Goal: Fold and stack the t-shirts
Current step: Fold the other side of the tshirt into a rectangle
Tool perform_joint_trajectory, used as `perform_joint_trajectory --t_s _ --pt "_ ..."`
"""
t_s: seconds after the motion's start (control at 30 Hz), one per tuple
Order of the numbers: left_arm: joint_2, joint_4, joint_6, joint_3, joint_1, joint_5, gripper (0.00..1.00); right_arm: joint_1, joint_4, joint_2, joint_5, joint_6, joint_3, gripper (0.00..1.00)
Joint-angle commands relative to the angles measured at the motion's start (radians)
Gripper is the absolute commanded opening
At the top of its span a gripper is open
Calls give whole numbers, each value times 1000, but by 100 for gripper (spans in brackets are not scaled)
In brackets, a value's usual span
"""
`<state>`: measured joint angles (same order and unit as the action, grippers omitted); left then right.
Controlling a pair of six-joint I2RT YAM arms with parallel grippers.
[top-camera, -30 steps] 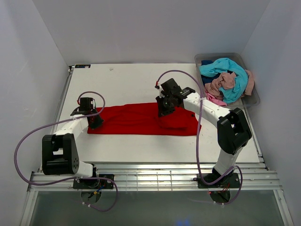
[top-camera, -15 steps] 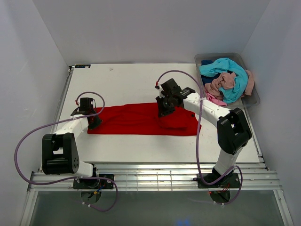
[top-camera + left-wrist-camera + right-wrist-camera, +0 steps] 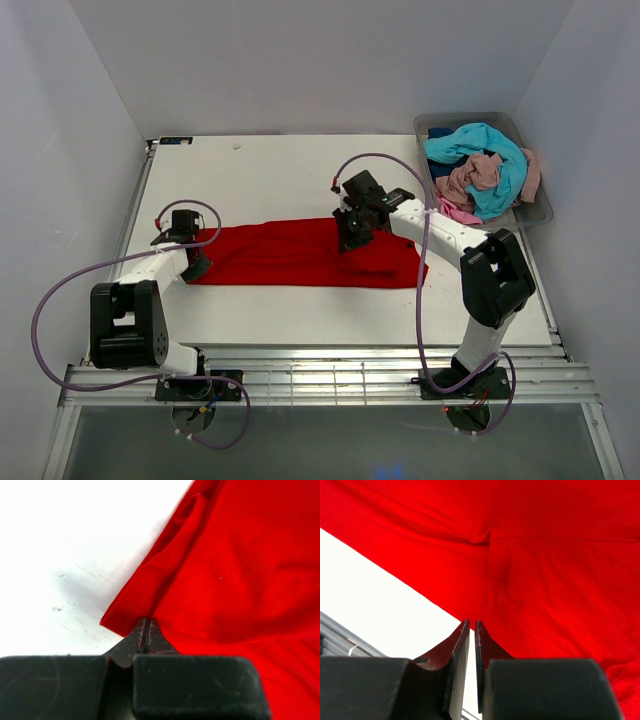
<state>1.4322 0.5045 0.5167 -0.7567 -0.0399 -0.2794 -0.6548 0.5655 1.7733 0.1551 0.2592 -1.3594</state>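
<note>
Bright red cloth t-shirt [image 3: 290,255] lies lengthwise left-to-right on the white table [image 3: 280,180]. The left gripper [image 3: 145,626] pinches its left end; the right gripper [image 3: 472,626] is nearly closed and empty.

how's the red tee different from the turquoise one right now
The red tee lies spread out in a long flat band on the table; the turquoise tee is bunched up on a heap of shirts in the bin. The red tee has the left hand at its left end and the right hand above its middle; no hand is near the turquoise one. Both are plain-coloured soft cloth.
</note>
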Motion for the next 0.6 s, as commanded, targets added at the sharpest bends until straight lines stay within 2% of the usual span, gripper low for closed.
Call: perform_joint_trajectory --t_s 0.0,0.1,0.27,0.57 --pt "-21 20 20 -39 0 -50 0 0 -13 -61 -60 9 0 15" --pt "-53 11 22 -84 0 -14 0 15 5 -63 -110 3 -15 16" --pt "-55 -18 29 -136 0 54 0 87 20 -41 -106 5 9 15" --pt "59 -104 63 -70 0 131 0 173 20 40 -108 -2 43 12"
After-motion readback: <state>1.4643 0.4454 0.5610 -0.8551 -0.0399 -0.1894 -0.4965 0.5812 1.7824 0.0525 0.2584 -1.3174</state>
